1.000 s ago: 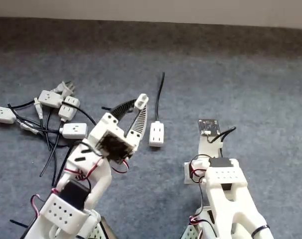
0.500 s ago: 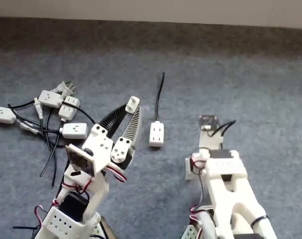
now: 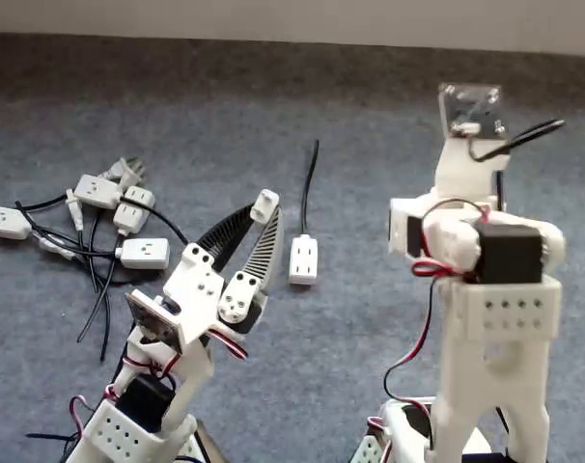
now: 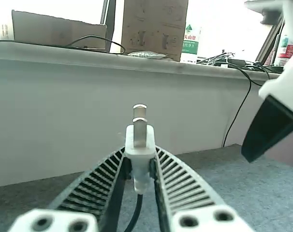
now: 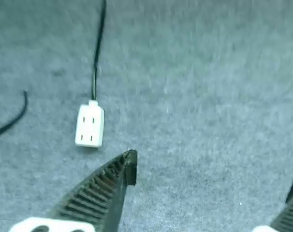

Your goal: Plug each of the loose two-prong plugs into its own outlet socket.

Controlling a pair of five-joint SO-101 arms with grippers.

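Well, we see the left arm crouched low at the near edge, its left claw [image 3: 261,214] angled up and away, closed tight on a white two-prong plug [image 3: 265,203] that is held off the surface, prongs pointing past the fingertips. The right arm stands tall and upright, and its right claw [image 5: 213,174] hangs spread wide with nothing in it over the grey carpeted surface [image 3: 389,154]. An outlet socket [image 3: 303,258] lies flat between the arms, its black cord [image 3: 310,178] running away from us. A tangle of further plugs and sockets [image 3: 109,217] sits well to the left. Behind, a ledge [image 4: 64,50] carries a cardboard box [image 4: 153,26] and a green-labelled bottle [image 4: 190,39].
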